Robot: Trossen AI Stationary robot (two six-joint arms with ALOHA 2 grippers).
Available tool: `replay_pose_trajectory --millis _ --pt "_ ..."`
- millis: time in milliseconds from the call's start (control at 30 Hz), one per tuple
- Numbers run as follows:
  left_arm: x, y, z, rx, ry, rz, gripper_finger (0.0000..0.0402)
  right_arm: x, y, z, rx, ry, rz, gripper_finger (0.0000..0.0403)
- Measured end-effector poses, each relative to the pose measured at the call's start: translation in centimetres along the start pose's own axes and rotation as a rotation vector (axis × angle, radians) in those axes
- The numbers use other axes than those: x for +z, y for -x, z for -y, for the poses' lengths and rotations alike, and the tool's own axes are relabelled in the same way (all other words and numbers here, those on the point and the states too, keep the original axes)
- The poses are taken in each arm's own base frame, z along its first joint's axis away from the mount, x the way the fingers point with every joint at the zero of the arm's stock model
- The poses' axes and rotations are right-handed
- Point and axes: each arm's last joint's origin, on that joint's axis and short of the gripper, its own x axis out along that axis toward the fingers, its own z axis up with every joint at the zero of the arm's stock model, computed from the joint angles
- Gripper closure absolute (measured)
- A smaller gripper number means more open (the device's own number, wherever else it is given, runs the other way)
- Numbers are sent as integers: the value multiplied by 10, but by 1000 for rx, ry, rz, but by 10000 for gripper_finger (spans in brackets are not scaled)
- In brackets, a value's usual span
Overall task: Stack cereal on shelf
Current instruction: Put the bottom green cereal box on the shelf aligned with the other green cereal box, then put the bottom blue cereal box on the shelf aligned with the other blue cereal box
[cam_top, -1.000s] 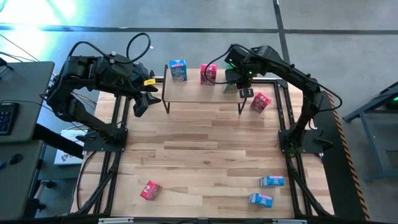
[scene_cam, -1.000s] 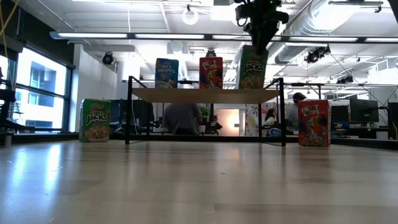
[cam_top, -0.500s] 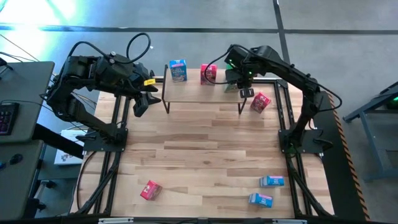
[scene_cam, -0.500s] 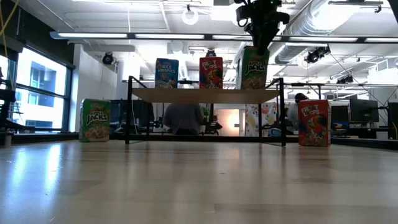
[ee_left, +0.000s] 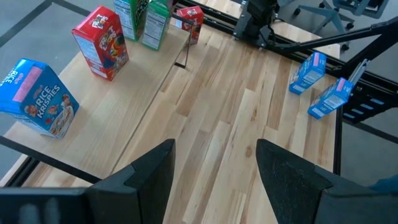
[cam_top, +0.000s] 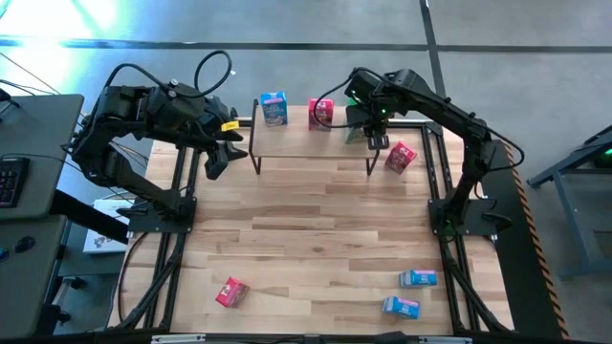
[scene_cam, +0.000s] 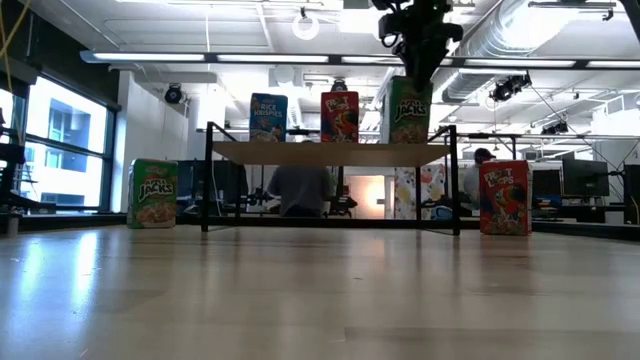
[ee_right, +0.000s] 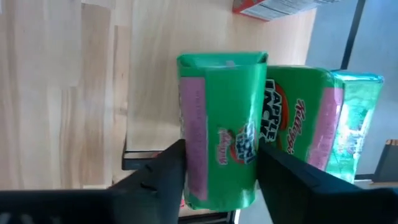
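The right end effector (scene_cam: 418,66) hung over the green cereal box (scene_cam: 406,109) standing at the shelf's (scene_cam: 330,152) right end, fingers parted beside its top. The left end effector (cam_top: 218,158) waited open past the shelf's left end.

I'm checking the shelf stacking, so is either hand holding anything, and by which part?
Left hand holds nothing. Right hand straddles the upper end of a green cereal box standing on the shelf; whether it grips cannot be told.
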Motion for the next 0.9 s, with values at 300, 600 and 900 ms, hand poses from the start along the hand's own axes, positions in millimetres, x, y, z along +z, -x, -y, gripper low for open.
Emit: replay_pose_trajectory --millis 300,600,900 --pt "0 0 0 1 0 0 186 1 0 2 -42 -5 -1 187" --pt "0 0 0 0 0 0 186 1 16 7 -99 -19 34 186" --pt "0 0 0 0 0 0 186 -4 30 4 -137 -90 53 186"
